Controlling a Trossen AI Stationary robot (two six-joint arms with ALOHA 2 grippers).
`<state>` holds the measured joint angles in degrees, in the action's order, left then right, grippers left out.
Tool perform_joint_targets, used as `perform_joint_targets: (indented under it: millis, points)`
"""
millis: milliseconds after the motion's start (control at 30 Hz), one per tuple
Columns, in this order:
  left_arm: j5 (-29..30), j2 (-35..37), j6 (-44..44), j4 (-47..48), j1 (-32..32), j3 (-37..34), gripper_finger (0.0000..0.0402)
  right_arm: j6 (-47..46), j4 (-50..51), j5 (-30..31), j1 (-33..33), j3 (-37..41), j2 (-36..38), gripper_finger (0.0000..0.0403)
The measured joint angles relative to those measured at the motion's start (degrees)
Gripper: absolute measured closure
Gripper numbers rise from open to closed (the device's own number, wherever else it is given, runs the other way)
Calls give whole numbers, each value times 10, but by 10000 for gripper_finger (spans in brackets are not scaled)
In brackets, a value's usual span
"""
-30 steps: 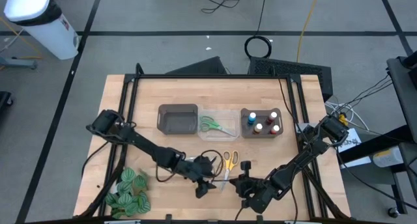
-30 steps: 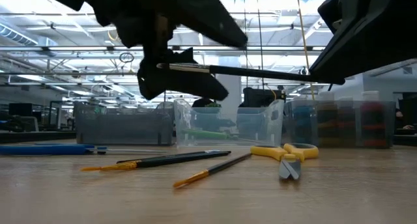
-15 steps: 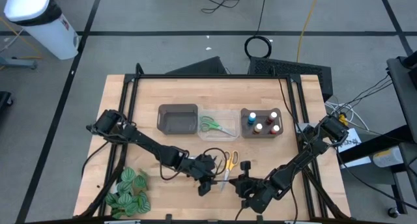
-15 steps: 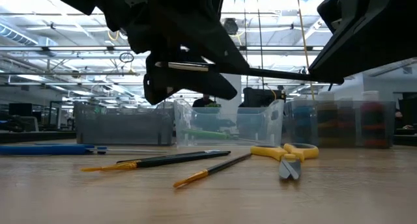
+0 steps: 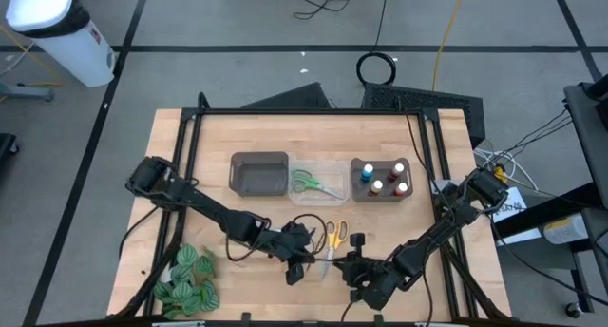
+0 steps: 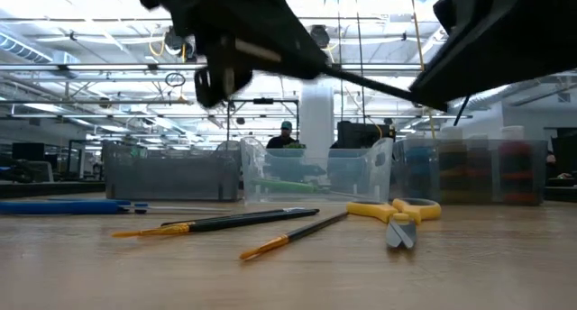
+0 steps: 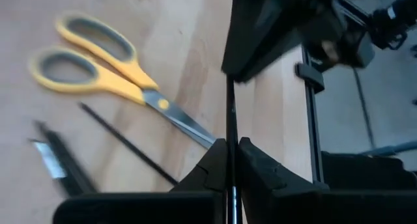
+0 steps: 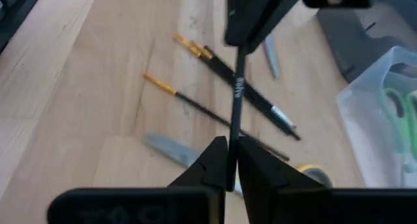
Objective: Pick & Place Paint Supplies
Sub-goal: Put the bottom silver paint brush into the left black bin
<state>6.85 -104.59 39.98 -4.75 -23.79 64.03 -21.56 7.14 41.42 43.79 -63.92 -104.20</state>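
A thin dark paintbrush (image 6: 361,78) hangs above the table's near middle, held between my two grippers. My left gripper (image 5: 302,258) is shut on its left end, which is the higher one. My right gripper (image 5: 353,262) is shut on its right end. On the table below lie three more paintbrushes (image 6: 234,222) (image 6: 293,233) with orange tips, and yellow scissors (image 6: 397,215). Green scissors (image 5: 309,182) lie in the clear bin, and paint bottles (image 5: 383,180) stand in the right bin. My left gripper pinches the paintbrush's left end (image 7: 229,142) between its two fingers. The brush runs out ahead of the fingers, about in line with them, toward the other gripper. It is lifted clear of the table and tilted, this end higher. My right gripper pinches the paintbrush's right end (image 8: 230,142) between its two fingers, below the white lettering (image 8: 238,87) on the handle. The brush runs forward from the fingers toward the left gripper, clear of the table, this end lower.
A grey bin (image 5: 259,172), a clear bin (image 5: 321,170) and a bottle bin (image 5: 357,165) stand in a row at the far middle. A green striped leafy bunch (image 5: 185,279) lies at the near left. A long blue thing (image 6: 63,205) lies at the left in the low view.
My left gripper has shut on the paintbrush's left end and then risen. The brush was nearly level and now slopes, with its left end lifted while the right end stays in my right gripper.
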Motion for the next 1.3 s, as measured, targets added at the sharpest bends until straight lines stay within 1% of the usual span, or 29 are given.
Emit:
perform_joint_targets:
  millis: [67,167,367,500,633,667,733,800,967,1033,1133,1200,1300]
  points:
    - [23,28,-8,32,-1,0,383,3,0,3,0,0,0,364]
    - [81,76,-12,90,-6,0,383,16,-7,-11,1,0,1,350]
    - [180,156,1,215,-24,0,383,31,-31,-11,0,0,36,336]
    - [267,197,56,333,-31,-1,383,24,-36,-11,1,0,83,337]
    - [349,229,123,448,-32,-22,383,49,-59,-10,0,0,128,341]
    - [367,236,133,469,-31,-32,383,59,-70,-10,0,0,139,342]
    - [391,247,122,480,-24,-59,383,82,-93,-10,0,0,159,344]
    - [395,262,111,481,-11,-94,383,106,-116,-10,1,0,171,344]
    - [386,306,140,476,49,-178,383,154,-161,-10,2,0,179,346]
    - [366,318,128,444,71,-209,383,156,-159,-10,3,0,179,346]
    - [314,326,81,373,97,-244,381,154,-161,-10,3,3,179,346]
    - [297,327,64,348,108,-254,367,154,-162,-10,2,9,179,347]
    - [292,326,71,341,119,-255,325,153,-161,-10,2,12,179,346]
